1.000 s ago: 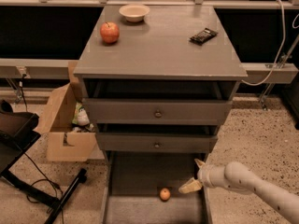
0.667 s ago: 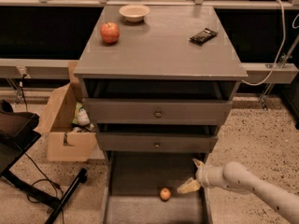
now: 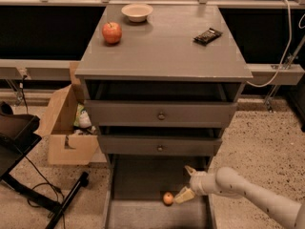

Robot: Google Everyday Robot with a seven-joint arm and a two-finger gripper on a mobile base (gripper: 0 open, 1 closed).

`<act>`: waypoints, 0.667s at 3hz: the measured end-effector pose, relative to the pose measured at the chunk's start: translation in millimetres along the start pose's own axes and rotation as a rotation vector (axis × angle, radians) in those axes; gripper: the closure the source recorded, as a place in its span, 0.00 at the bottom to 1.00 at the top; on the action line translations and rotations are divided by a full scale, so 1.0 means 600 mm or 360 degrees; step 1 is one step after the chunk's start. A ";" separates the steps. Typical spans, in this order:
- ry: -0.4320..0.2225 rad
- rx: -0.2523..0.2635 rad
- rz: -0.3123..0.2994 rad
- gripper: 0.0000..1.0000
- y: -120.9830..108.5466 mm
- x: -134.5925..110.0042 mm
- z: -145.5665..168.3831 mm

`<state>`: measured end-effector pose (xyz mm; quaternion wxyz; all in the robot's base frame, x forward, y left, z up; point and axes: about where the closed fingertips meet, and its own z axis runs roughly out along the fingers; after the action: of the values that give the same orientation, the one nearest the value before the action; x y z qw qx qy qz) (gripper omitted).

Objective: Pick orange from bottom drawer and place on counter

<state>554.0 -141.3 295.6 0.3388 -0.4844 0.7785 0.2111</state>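
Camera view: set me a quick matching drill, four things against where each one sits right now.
1 orange
2 apple
3 bowl
4 gripper

A at the back edge of the counter
B on the floor of the bottom drawer
C over the pulled-out drawer, open, just right of the orange
D on the counter's left side, nearer the camera than the bowl

Pairs: 1-B, 2-D, 3-A, 4-C.

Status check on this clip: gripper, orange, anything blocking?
Copy: gripper open, low in bottom drawer, just right of orange. Orange on drawer floor, not gripped. Nothing between them.
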 end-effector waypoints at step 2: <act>0.0080 -0.0250 -0.0066 0.00 0.022 0.092 0.160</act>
<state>556.7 -106.0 189.6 0.2844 -0.5307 0.7575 0.2524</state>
